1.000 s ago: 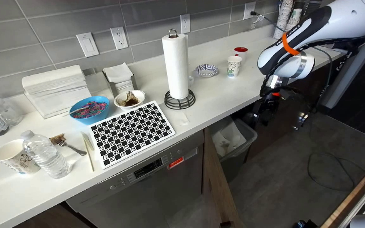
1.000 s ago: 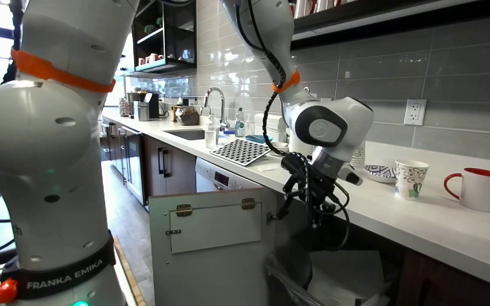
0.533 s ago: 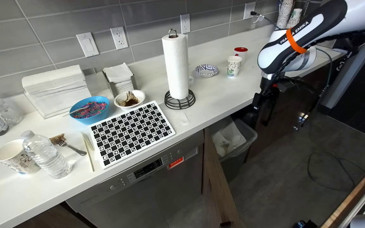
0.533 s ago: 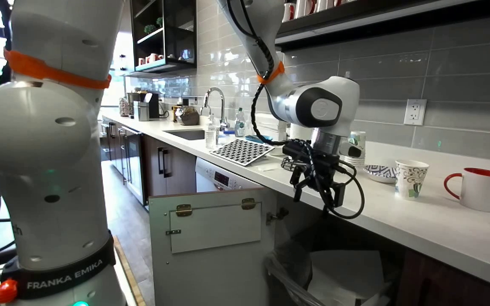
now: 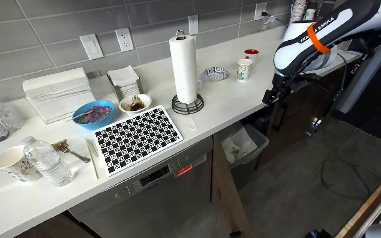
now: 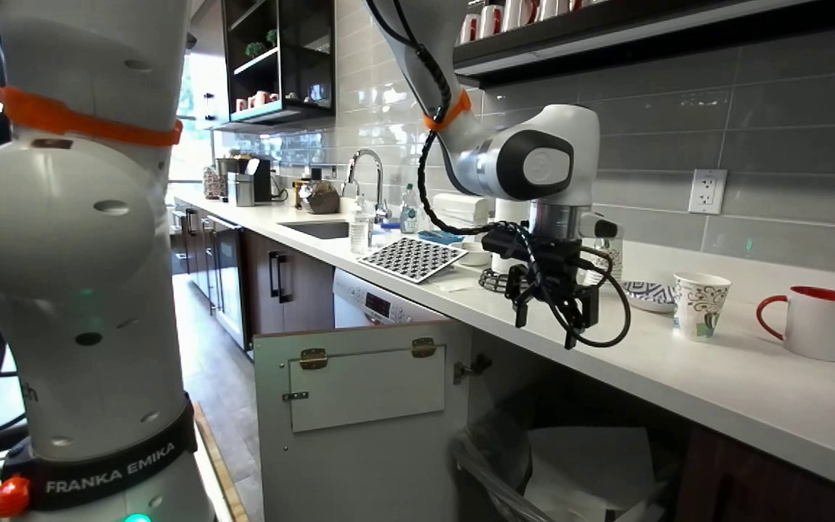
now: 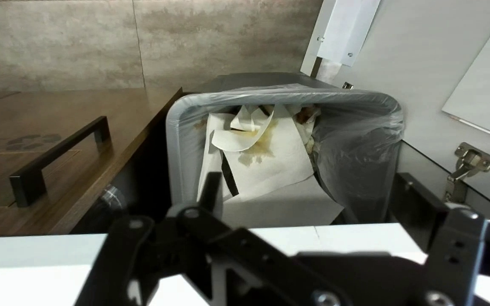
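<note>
My gripper (image 7: 309,182) stands wide open, with nothing between its fingers (image 7: 417,208). In an exterior view the gripper (image 6: 546,328) points down at the height of the counter's front edge, the paper cup and bowl beyond it. Below it in the wrist view is a grey trash bin (image 7: 172,148) with a clear liner. Inside the bin lie white paper sheets (image 7: 270,170), one stained brown-yellow, and a curled white piece (image 7: 240,139). The white counter (image 7: 36,250) crosses the bottom of the wrist view, partly behind the gripper.
An open cabinet door (image 6: 359,457) stands beside the bin. On the counter are a paper towel roll (image 5: 184,71), patterned bowl (image 5: 215,73), paper cup (image 5: 243,70), red-rimmed mug (image 6: 820,322), checkered board (image 5: 137,138), blue bowl (image 5: 103,124), white bowl (image 5: 147,100) and water bottle (image 5: 50,162).
My gripper has risen from the open cabinet space to about counter height and turned from tilted to pointing more straight down. Its jaws stay open. The objects on the counter have not moved.
</note>
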